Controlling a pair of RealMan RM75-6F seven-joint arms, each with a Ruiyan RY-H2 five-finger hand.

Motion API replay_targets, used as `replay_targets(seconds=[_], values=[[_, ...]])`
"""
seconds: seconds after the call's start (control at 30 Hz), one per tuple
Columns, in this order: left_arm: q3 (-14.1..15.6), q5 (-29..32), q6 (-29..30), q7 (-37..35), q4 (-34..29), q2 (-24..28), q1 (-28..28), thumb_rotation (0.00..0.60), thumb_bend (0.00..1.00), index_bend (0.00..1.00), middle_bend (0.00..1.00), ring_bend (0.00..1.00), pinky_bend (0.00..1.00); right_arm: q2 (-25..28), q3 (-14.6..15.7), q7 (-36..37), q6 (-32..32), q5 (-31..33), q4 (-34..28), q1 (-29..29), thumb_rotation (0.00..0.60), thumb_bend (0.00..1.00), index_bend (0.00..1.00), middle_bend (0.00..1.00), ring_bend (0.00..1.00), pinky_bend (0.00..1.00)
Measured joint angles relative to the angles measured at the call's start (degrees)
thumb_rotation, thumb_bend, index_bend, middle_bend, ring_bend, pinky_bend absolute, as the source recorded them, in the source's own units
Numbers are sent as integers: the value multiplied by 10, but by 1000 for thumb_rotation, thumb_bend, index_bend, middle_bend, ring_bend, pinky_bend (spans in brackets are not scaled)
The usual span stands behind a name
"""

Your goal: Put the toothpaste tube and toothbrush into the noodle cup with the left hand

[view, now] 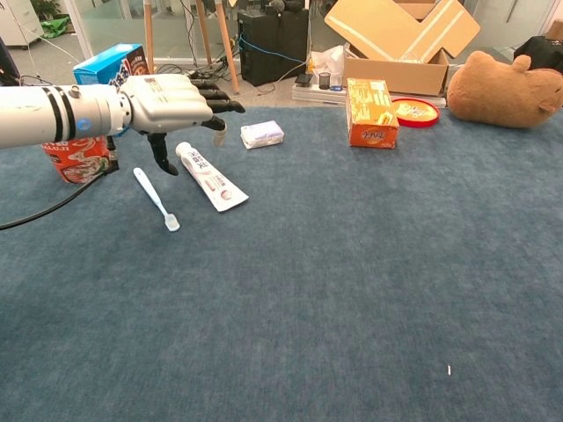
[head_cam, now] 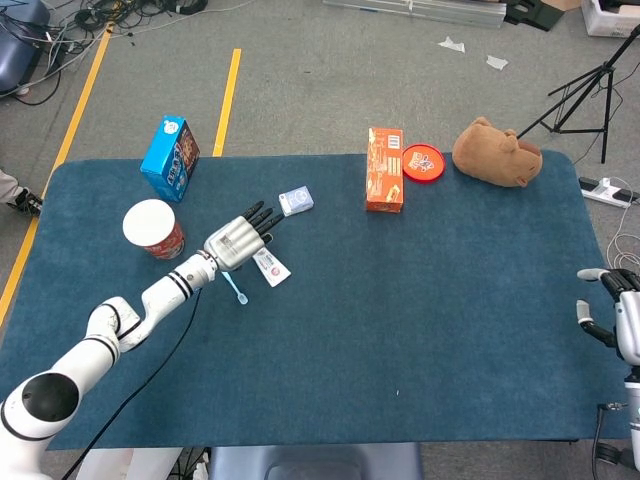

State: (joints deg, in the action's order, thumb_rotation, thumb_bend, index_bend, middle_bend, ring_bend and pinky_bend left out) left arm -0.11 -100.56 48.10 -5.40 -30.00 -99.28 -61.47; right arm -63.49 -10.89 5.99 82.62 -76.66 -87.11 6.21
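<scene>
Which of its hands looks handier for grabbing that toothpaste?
The left hand: it hovers open right over the toothpaste tube, near the noodle cup. The right hand sits at the table's far opposite edge.

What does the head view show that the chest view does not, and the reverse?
Only the head view shows the right robot hand at the table's right edge, the yellow floor tape and a tripod. Only the chest view shows the open cardboard box behind the table. Both share the left robot hand open above the toothpaste tube, the toothbrush, noodle cup, blue box, orange box, red dish and brown plush.
</scene>
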Motion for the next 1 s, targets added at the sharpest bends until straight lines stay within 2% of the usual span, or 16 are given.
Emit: replay_targets(seconds=[0.27, 0.4, 0.67, 1.0], values=[[33, -13, 21, -57, 87, -46, -17, 600, 0, 327, 0, 0, 0, 2, -3, 7, -4, 6, 3, 1, 600, 351, 389, 422, 290, 560], [51, -19, 30, -65, 104, -61, -20, 600, 0, 327, 0, 0, 0, 2, -2, 8, -8, 7, 5, 2, 600, 351, 389, 422, 290, 560], [64, -18, 26, -72, 134, -87, -29, 600, 0, 327, 0, 0, 0, 2, -3, 9, -10, 10, 6, 4, 600, 351, 388, 422, 290, 560], [90, -27, 16, -51, 165, -105, -38, 600, 0, 327, 0, 0, 0, 2, -4, 13, -13, 13, 8, 4, 600, 351, 389, 422, 290, 560]])
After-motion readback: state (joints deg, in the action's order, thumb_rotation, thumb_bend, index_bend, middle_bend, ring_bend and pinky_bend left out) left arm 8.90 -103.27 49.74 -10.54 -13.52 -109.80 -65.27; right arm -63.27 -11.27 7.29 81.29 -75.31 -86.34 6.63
